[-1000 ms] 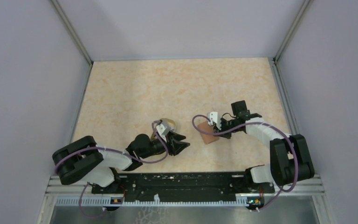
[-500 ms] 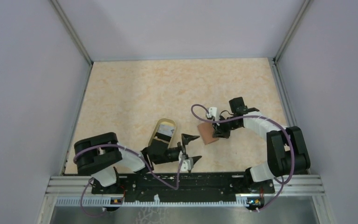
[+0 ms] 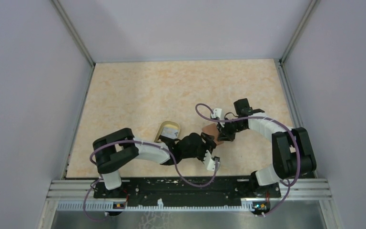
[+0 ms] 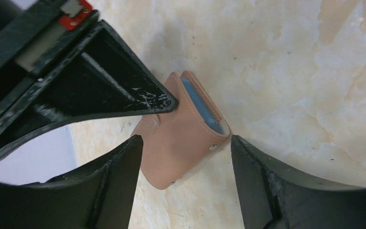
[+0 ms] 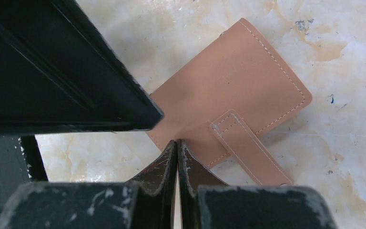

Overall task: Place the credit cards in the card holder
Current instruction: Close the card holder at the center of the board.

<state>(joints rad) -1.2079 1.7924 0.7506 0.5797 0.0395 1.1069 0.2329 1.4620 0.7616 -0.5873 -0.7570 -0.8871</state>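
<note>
- Step in hand: preparing the card holder (image 5: 233,90) to take cards. Loading has not begun, since no card shows in either wrist view.
- The card holder sits on the desk (image 3: 138,90), right of centre near the front edge, between the two arms. Its closing strap (image 5: 248,148) hangs loose.
- Right end effector (image 5: 177,145): clenched, tips against the holder's near edge. I cannot tell whether a leaf is pinched between them.
- Left end effector (image 4: 185,143): released, jaws spread with the holder between them and not closed on it.
- Holder contents: the mouth gapes slightly, showing the light blue lining (image 4: 202,102). No card is visible inside.
- The oval dish (image 3: 160,133) lies just left of the left arm's wrist. It holds something pale, too small to identify from above; judged the likely card supply.
- Next move, as judged: steady the holder and widen the mouth so a thin card can enter edge-on, then fetch a card.
- Both end effectors crowd the same small item, so there is a collision risk.
</note>
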